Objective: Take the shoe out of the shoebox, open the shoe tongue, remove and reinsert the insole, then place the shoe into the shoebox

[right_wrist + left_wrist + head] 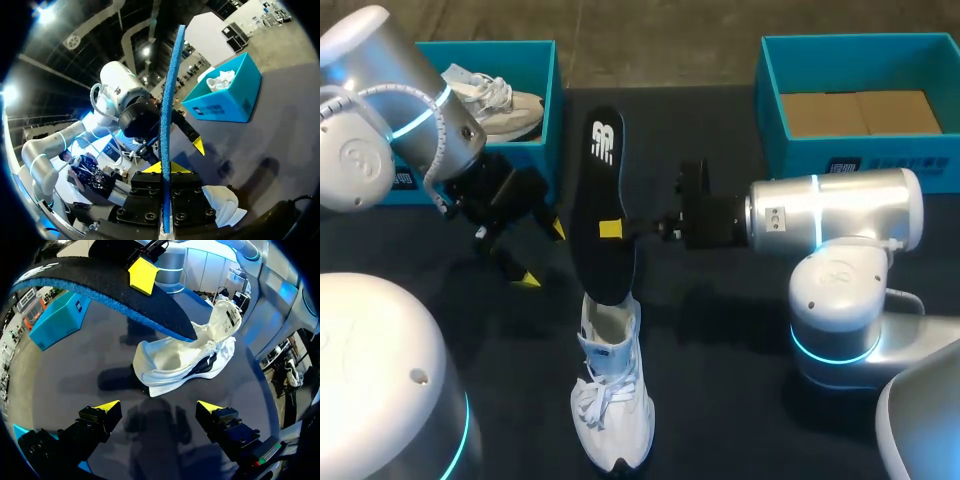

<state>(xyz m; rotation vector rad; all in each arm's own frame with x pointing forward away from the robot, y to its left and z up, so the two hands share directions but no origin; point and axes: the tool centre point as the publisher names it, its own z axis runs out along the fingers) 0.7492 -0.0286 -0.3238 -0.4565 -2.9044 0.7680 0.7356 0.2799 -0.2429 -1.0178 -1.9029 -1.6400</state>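
A robotics lab, seen at a test bench: a dark-covered table is flanked by two silver robot arms with glowing blue joint rings, the left arm at the table's left side and the right arm at its right. Open teal shoeboxes sit along the table's far edge as test props.
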